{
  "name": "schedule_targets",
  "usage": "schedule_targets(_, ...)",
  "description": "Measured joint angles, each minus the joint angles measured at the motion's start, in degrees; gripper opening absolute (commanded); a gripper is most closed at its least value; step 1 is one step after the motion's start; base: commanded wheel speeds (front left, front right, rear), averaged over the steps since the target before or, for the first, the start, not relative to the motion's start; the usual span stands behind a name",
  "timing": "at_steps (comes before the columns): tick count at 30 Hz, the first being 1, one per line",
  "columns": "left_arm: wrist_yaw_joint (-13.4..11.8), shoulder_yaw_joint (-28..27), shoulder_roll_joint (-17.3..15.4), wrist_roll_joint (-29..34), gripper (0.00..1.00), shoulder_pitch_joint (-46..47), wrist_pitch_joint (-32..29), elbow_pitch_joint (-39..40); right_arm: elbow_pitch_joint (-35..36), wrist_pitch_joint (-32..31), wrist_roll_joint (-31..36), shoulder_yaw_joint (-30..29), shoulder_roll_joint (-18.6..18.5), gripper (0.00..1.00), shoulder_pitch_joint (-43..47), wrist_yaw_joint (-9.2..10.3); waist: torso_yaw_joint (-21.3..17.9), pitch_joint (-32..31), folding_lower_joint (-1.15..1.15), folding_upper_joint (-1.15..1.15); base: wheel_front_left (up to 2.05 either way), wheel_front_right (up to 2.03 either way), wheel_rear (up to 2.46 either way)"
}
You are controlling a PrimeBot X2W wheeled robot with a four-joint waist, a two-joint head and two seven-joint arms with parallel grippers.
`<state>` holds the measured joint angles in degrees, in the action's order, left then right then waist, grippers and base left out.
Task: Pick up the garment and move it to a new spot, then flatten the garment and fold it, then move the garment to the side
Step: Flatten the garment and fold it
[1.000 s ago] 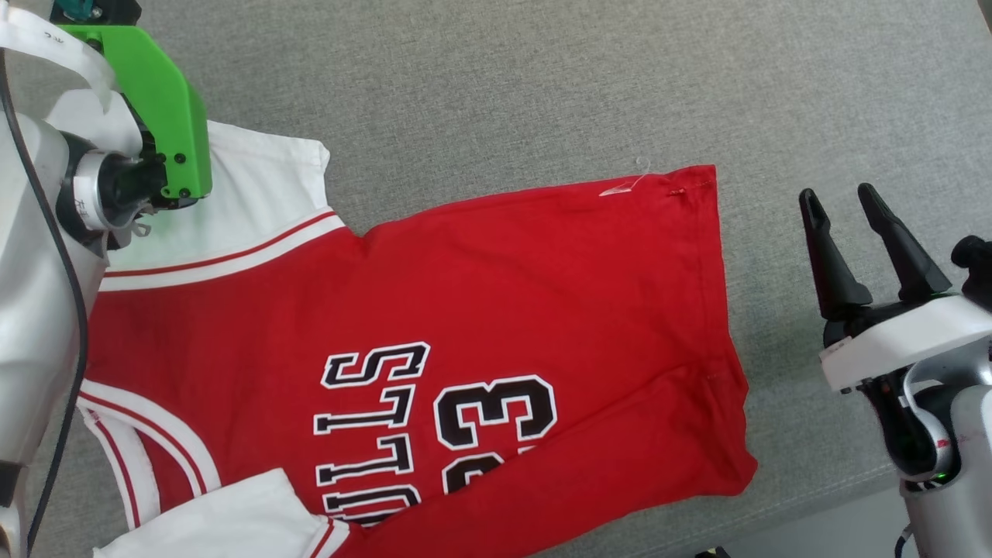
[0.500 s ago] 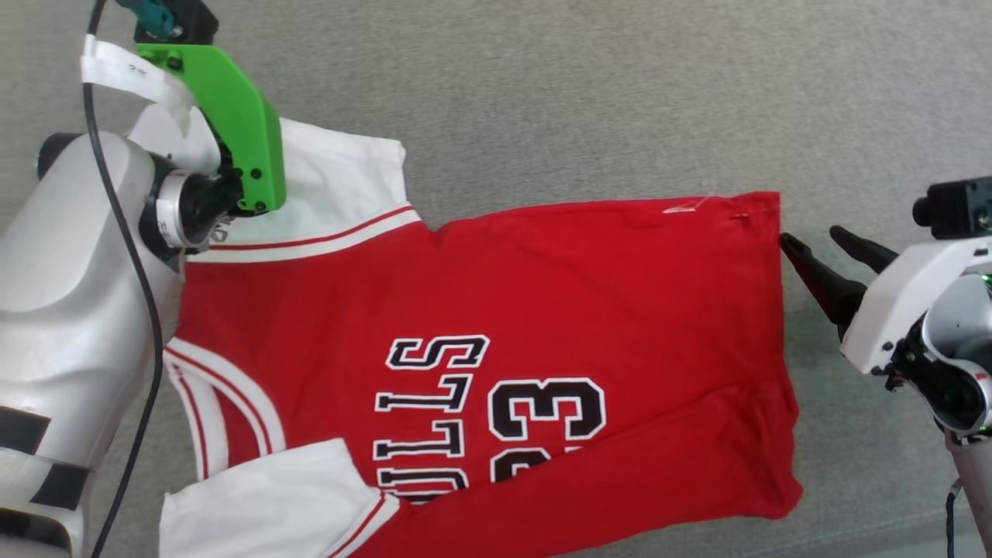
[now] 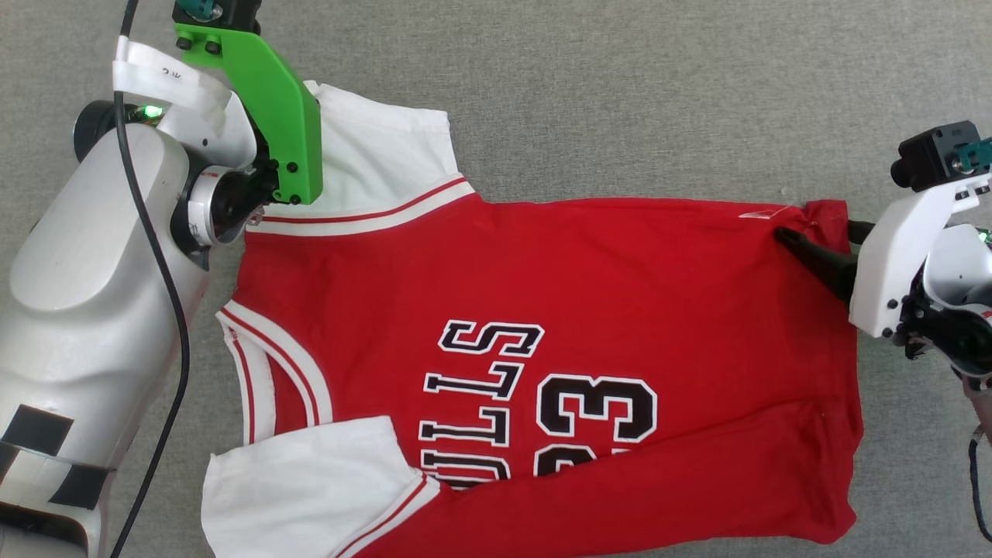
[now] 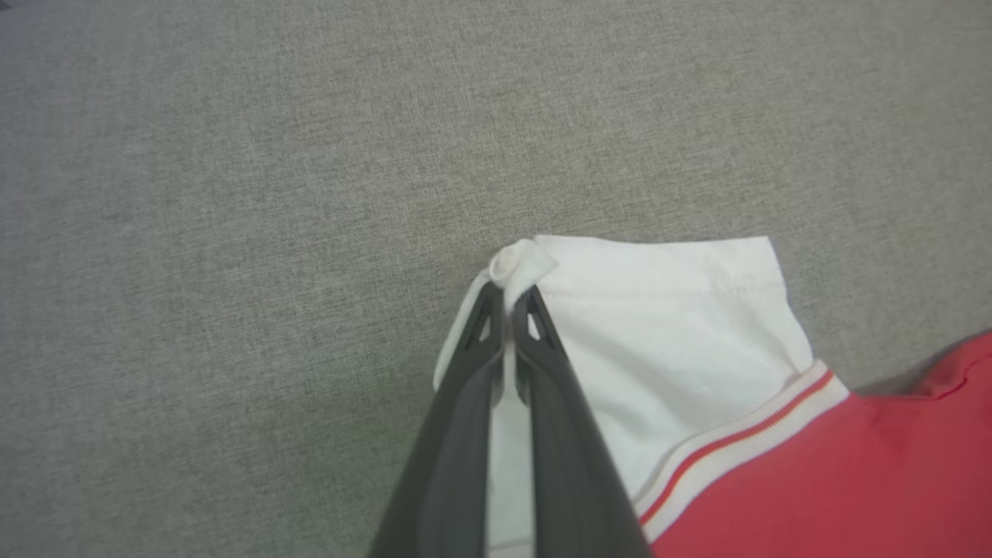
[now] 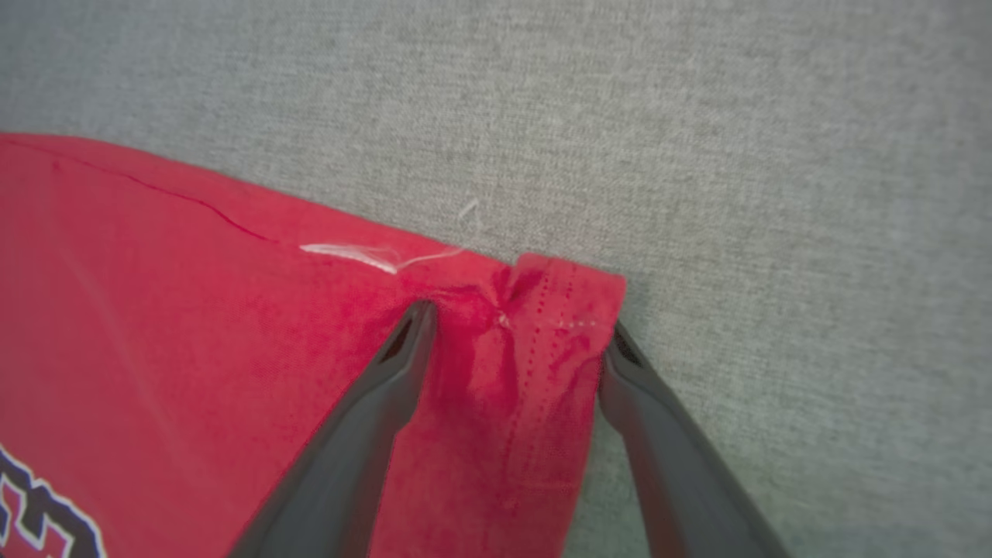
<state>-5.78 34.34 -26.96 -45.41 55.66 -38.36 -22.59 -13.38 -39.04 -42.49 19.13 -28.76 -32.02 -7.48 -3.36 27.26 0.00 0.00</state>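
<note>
Claws work both ends of a red jersey. The left claw [image 4: 508,298] is pressed together on a bunched corner of the far white sleeve [image 4: 666,325], with a small knot of cloth poking out past its tips. The right claw [image 5: 518,322] stands spread across the far hem corner [image 5: 562,310]. One of its fingers rests on the red cloth and the other sits just off the edge, on the grey woven surface [image 3: 620,93]. It grips nothing yet.

A loose white thread [image 5: 349,254] trails along the edge just beside that corner. Between the two claws the garment [image 3: 542,271] lies face up across the surface, collar toward the robot's left and hem toward its right. The black number 23 [image 3: 597,403] sits near the bottom of the head view. A band of red along the near side appears folded over and covers part of the print. The second white sleeve [image 3: 310,488] lies at the near left.

The step in hand looks like securing the second corner so that the shirt can be lifted or drawn taut. To do it well, the right claw should probably bite past the stitched hem and take both layers before closing. The arms could then pull apart evenly and keep the far edge straight. The left claw's small pinch of sleeve may slip under a hard tug, so gentle tension seems wise.
</note>
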Motion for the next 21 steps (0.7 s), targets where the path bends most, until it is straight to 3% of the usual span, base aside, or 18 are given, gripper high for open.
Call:
schedule_targets(1,0.0,0.0,0.0,0.0,0.00,0.0,0.1,0.1,-0.4,-1.1,-0.6,0.4,-0.2,0.46,-0.3,0.00,0.2,0.1,0.00,0.00,0.00,0.00,0.00)
schedule_targets(3,0.0,0.0,0.0,0.0,0.00,-0.1,0.3,0.4,-1.3,-2.8,-1.3,0.7,-0.4,0.00,-1.1,-0.01,0.4,0.1,0.00,0.00,0.00,0.00,0.00)
schedule_targets(9,0.0,-0.1,-0.1,0.0,0.00,-0.7,1.8,1.1,-2.2,-4.2,-2.1,1.2,-0.5,0.00,-1.9,0.00,0.5,-0.7,0.00,0.00,0.00,0.00,0.00)
schedule_targets(14,-0.1,-1.2,-0.8,0.0,0.00,-3.3,5.0,2.6,-2.1,0.0,-2.1,-1.0,-0.1,0.00,-1.7,-0.08,0.7,-2.4,0.00,0.00,0.00,0.00,0.00)
schedule_targets(21,-2.1,-3.9,-3.0,-1.1,0.00,-10.0,10.3,7.0,0.6,5.9,-0.9,-6.0,0.8,0.00,2.4,-0.07,1.1,-6.1,0.00,0.00,0.00,0.00,0.00)
